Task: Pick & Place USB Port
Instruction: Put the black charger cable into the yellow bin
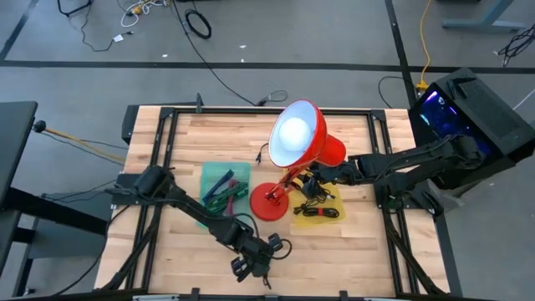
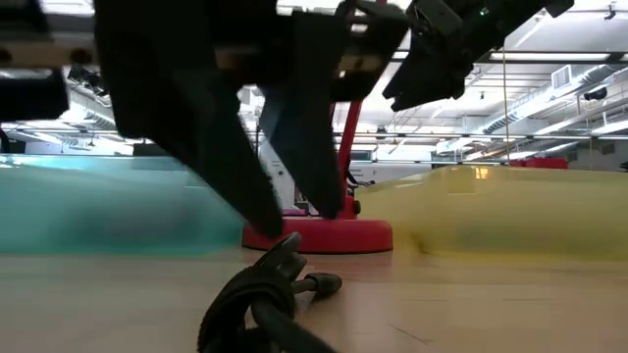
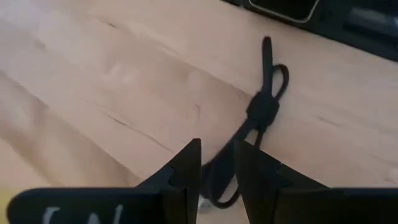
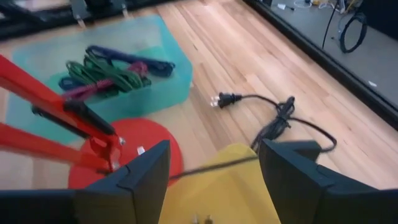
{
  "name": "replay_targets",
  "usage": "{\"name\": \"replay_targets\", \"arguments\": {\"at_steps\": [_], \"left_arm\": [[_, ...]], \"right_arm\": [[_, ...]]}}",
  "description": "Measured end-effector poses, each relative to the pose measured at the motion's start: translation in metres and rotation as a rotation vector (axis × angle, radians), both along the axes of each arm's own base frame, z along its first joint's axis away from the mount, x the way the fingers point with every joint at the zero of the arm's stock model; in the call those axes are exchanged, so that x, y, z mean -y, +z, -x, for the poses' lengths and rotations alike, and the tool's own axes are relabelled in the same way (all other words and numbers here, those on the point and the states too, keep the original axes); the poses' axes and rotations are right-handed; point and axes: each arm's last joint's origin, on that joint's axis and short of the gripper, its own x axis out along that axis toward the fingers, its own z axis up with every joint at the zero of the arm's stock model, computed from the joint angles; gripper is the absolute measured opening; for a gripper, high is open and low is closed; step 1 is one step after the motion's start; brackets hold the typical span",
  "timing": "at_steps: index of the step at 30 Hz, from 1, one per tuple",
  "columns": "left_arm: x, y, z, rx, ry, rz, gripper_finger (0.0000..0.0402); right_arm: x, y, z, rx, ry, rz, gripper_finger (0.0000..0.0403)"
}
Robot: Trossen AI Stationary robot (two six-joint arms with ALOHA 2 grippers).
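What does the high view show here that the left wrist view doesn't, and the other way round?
Only the high view shows the red lamp, the teal bin of coloured cables, the yellow bin and the right claw above it, jaws open. Only the left wrist view shows, up close, the black cable running between the left claw's fingers, and its bundled loop lying on the wood. Both show the left claw low over the table near its front edge.
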Motion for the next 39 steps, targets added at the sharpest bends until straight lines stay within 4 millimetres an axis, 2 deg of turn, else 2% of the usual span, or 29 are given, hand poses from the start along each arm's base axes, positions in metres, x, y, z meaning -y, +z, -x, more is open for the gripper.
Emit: {"name": "replay_targets", "arguments": {"at_steps": [4, 12, 20, 24, 32, 39], "left_arm": [[-0.001, -0.011, 0.000, -0.038, 0.003, -0.024, 0.0101], [-0.006, -0.016, -0.004, -0.072, 0.004, 0.011, 0.0099], [-0.010, -0.023, -0.006, -0.122, 0.040, 0.042, 0.0058], [-0.012, -0.016, -0.005, -0.143, 0.071, 0.095, 0.0011], [-0.006, -0.003, -0.008, -0.167, 0.091, 0.157, 0.0005], [-0.008, 0.030, -0.008, -0.178, 0.199, 0.151, 0.0005]], "right_arm": [[0.000, -0.003, -0.002, -0.013, 0.007, 0.001, 0.0247], [-0.002, -0.003, -0.005, 0.000, 0.055, -0.012, 0.0247], [-0.002, -0.003, -0.005, 0.004, 0.056, -0.011, 0.0247], [-0.002, -0.003, -0.005, 0.001, 0.060, -0.005, 0.0247], [-0.002, -0.003, -0.005, -0.001, 0.064, 0.005, 0.0247], [0.002, -0.002, -0.005, -0.007, 0.044, 0.036, 0.0247]]}}
